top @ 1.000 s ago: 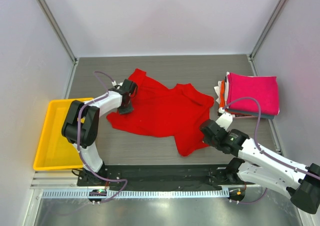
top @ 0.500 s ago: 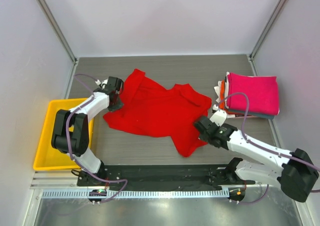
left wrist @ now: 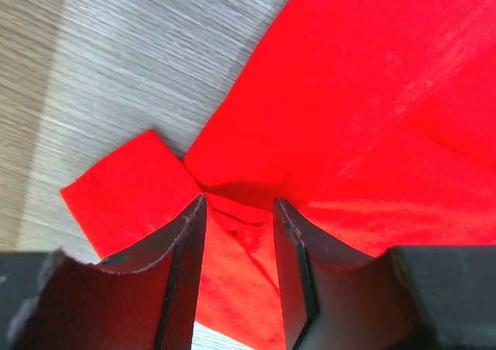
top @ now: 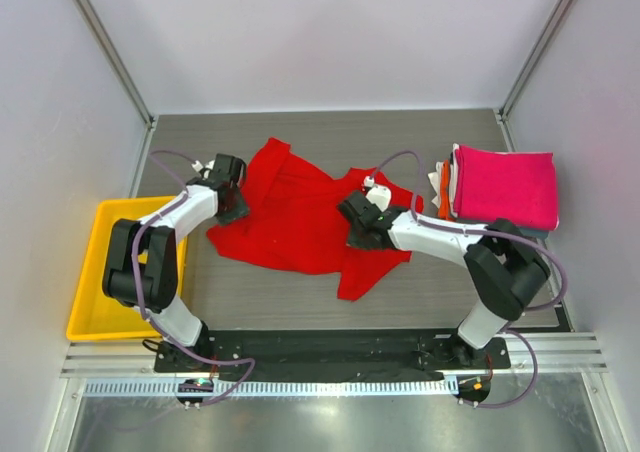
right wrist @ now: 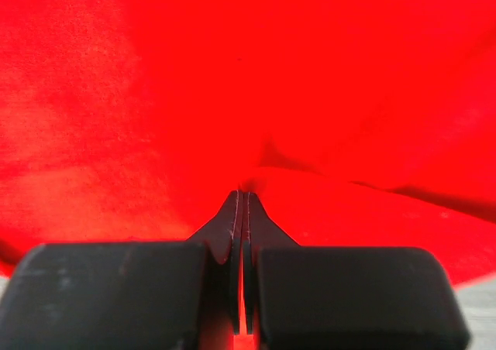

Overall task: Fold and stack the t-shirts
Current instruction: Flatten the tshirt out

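A bright red t-shirt lies crumpled and partly spread at the table's centre. My left gripper sits at its left edge near a sleeve. In the left wrist view its jaws stand apart over a creased fold of red cloth, holding nothing. My right gripper is over the shirt's right half, shut on a pinched ridge of red cloth that shows between its tips. A folded stack with a magenta-pink t-shirt on top sits at the right, orange and white edges showing.
A yellow plastic tray lies at the table's left edge beside the left arm. Grey walls close in the dark wood-grain table at the back and both sides. The arms' bases and a black rail run along the near edge.
My right gripper moved from the shirt's near right corner up and left, carrying that part of the shirt over itself. My left gripper shifted left, then its jaws parted.
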